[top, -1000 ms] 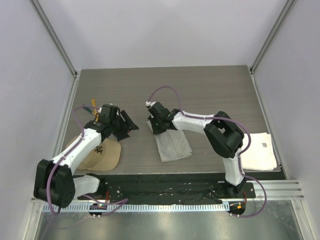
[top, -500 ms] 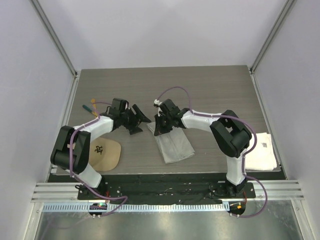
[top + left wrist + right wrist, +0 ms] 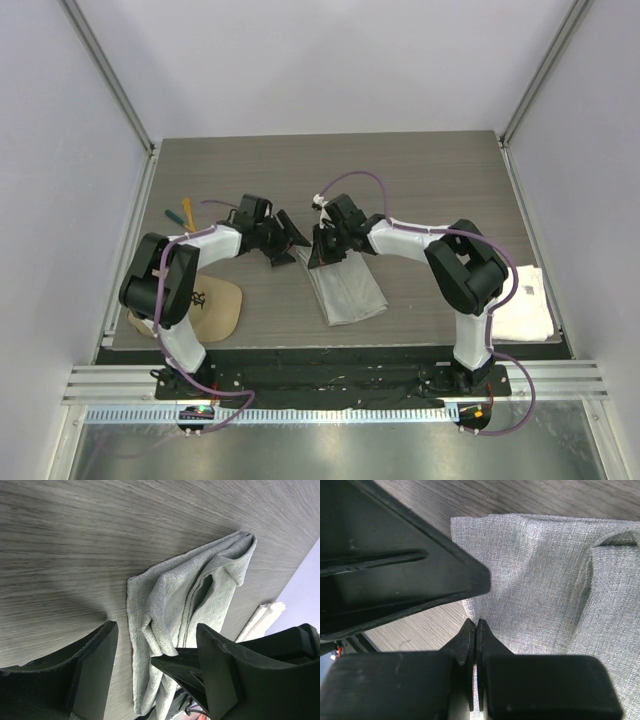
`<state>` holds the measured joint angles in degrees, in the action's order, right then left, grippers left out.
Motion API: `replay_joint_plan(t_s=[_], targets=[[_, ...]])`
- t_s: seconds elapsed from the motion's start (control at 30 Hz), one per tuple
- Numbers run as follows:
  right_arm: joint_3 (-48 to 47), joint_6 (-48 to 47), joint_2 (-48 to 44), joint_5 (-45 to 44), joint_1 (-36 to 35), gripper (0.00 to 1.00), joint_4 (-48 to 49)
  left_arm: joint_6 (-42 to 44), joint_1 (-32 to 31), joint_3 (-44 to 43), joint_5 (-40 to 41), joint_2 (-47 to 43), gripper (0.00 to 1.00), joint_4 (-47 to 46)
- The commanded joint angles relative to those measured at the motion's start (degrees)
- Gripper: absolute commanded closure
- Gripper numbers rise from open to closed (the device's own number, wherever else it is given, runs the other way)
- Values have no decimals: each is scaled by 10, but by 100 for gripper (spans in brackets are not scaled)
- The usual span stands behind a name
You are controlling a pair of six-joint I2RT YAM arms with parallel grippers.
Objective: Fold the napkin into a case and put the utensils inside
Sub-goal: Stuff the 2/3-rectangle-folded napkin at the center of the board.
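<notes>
Tabletop (image 3: 420, 180) holds the folded case (image 3: 350, 292), long axis near-to-far, far end leftward.

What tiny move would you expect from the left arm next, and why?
Probably lower the open left gripper and close it on the napkin at its far end. Only the right gripper's fingertips show between its fingers, which frame that cloth edge. The shut right gripper seems to pinch the same end, and the utensils lie off to the left, not yet in.

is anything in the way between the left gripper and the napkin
Yes, the right gripper. Its fingertips show between the open left gripper and the napkin. The shut right gripper sits at that same end of the napkin, close beside the left one, so the two might bump.
</notes>
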<state>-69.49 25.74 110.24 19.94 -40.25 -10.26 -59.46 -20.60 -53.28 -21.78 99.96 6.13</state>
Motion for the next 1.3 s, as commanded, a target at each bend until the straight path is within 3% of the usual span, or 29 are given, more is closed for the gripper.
replay_joint_plan(t_s=[0.0, 0.07, 0.23, 0.4, 0.53, 0.8, 1.1, 1.2, 1.27], targets=[[-12, 2, -24, 17, 3, 91, 7, 15, -4, -10, 17, -7, 33, -9], [-13, 6, -25, 0, 3, 80, 1, 19, -2, 8, 52, -44, 32, -2], [-56, -15, -13, -32, -2, 76, -56, 30, 9, 19, 111, -126, 28, 56], [-121, -40, 12, -78, -23, 67, -118, 23, 40, 21, 183, -214, 27, 177], [-162, -49, 42, -116, -44, 57, -150, 27, 61, 28, 191, -261, 30, 237], [-202, -71, 73, -225, -79, 36, -201, 55, 66, 58, 194, -365, 31, 267], [-220, -89, 133, -281, -96, 34, -209, 54, 66, 73, 173, -391, 31, 265], [-211, -80, 155, -293, -103, 41, -214, 54, 66, 73, 169, -388, 31, 265], [-198, -66, 161, -333, -113, 52, -216, 55, 66, 71, 169, -391, 32, 267]])
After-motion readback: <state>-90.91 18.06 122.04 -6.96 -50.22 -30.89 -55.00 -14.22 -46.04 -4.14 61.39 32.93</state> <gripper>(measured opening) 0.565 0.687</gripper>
